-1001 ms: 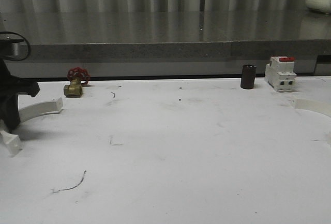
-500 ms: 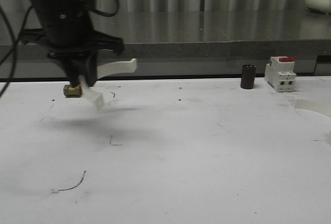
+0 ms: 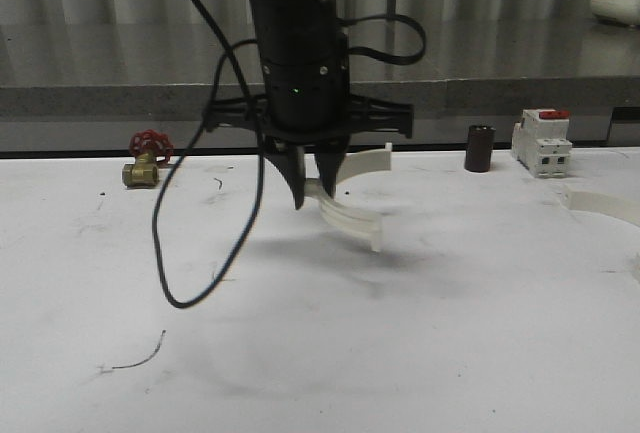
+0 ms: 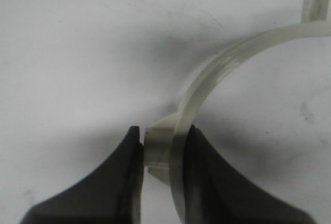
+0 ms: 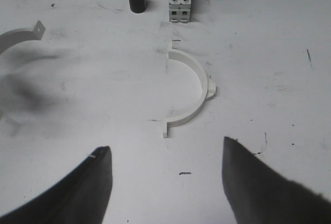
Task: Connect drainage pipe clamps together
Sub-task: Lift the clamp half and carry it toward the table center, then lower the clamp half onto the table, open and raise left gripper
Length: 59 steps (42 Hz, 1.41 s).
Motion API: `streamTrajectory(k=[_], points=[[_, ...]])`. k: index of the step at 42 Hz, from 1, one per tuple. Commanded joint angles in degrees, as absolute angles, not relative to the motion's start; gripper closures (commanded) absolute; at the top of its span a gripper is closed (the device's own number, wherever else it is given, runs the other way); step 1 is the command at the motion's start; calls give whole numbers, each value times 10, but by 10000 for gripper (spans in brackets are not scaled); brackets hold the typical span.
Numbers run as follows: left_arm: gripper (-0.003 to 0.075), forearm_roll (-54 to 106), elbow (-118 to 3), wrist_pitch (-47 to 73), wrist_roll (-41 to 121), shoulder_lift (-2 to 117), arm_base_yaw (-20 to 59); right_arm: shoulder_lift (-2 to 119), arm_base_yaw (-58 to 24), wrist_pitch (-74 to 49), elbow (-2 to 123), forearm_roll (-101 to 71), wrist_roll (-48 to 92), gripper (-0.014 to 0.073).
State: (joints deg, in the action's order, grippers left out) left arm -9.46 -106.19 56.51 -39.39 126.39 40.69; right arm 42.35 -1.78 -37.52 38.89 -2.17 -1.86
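Fingers [image 4: 201,182] hide held clamp's [image 3: 350,215] middle.

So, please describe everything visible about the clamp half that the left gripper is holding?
The clamp half is a white, slightly translucent plastic semicircular band with small flat tabs at its ends. The left gripper is shut on it near the band's middle, fingers on both faces. It hangs tilted above the table, touching nothing else.
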Motion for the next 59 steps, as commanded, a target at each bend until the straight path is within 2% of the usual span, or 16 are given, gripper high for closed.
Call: streamTrajectory(k=[1,24,28,36,40,50,59], points=[[741,-76,-1088,555,-429,1248,411,424,-15,-339,408,-18,-17,105],[731,-73,-1088,568,-459,1277,405,424,-15,-339,408,-18,-17,105],[675,-71,-1088,568,-459,1277,405,424,-15,-339,408,-18,-17,105],[486,-68,-1088,567,-458,1277,405,424,-15,-339,408,-18,-17,105],[422,-69,-1088,566,-453,1275,405,424,-15,-339,408,-18,-17,105],[404,-75,-1107,563,-395,1235,405,424,-15,-339,408,-18,-17,105],[405,-108,-1109,586,-235,1147,405,424,-15,-339,408,-18,-17,105]])
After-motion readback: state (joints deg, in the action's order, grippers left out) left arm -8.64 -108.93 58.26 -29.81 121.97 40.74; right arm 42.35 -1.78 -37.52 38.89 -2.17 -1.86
